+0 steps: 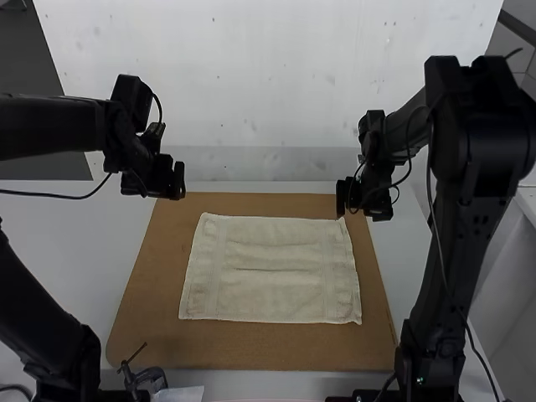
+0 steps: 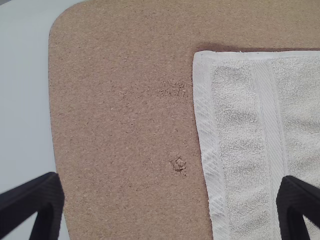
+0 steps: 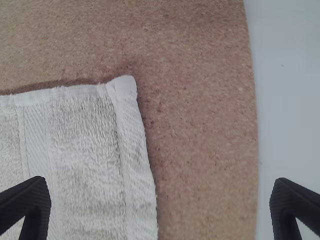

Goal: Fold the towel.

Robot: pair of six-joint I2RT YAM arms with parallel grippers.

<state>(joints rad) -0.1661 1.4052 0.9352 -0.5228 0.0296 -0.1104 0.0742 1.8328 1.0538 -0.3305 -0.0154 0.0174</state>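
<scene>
From here, the towel [image 1: 272,289] is lying spread out on the brown board [image 1: 243,347], light creases running across its middle. The left gripper [image 1: 156,186] is hanging near the board's far left corner, fingers standing wide apart. By the towel's far right corner, the right gripper [image 1: 360,203] is hovering, its fingers standing apart too.

High view: fixed above and behind left arm [image 1: 50,126] and right arm [image 1: 481,167], facing forward and down; whole towel [image 1: 276,285] in frame. Wrist views: much closer, facing down over desk [image 1: 50,226]. Left shares towel's left side with high view; right, its right side.
</scene>
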